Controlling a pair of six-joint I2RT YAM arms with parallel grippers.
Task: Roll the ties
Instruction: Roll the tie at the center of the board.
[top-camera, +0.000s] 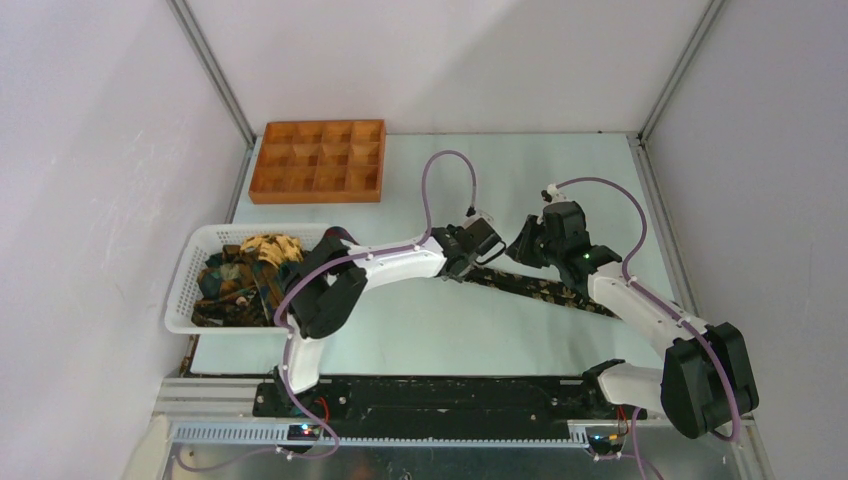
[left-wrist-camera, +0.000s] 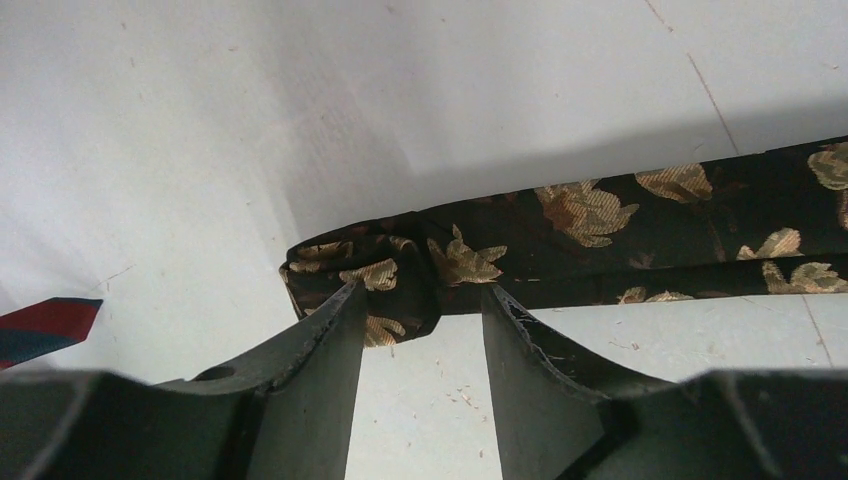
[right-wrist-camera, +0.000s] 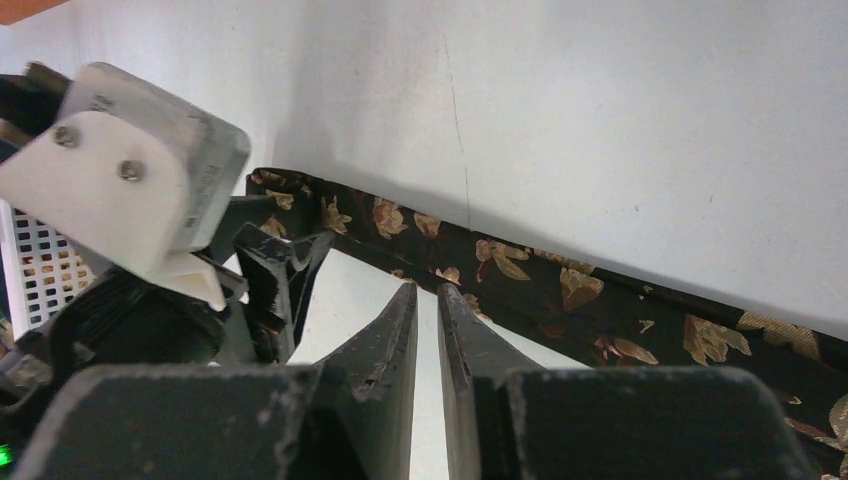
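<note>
One dark tie (top-camera: 545, 288) with gold leaf print lies stretched across the table, running from the middle out to the right. Its left end is folded into a small bunch (left-wrist-camera: 365, 280). My left gripper (left-wrist-camera: 420, 295) is open, and that bunch sits at its fingertips, against the left finger (left-wrist-camera: 320, 340). In the top view the left gripper (top-camera: 472, 268) is over this end. My right gripper (right-wrist-camera: 427, 290) hovers just beside the tie (right-wrist-camera: 560, 290), its jaws almost together with nothing between them. More ties (top-camera: 240, 272) lie heaped in the basket.
A white mesh basket (top-camera: 185, 285) stands at the left edge. An orange compartment tray (top-camera: 318, 160) sits at the back left. A red and navy striped fabric tip (left-wrist-camera: 45, 325) shows at the left of the left wrist view. The two grippers are close together.
</note>
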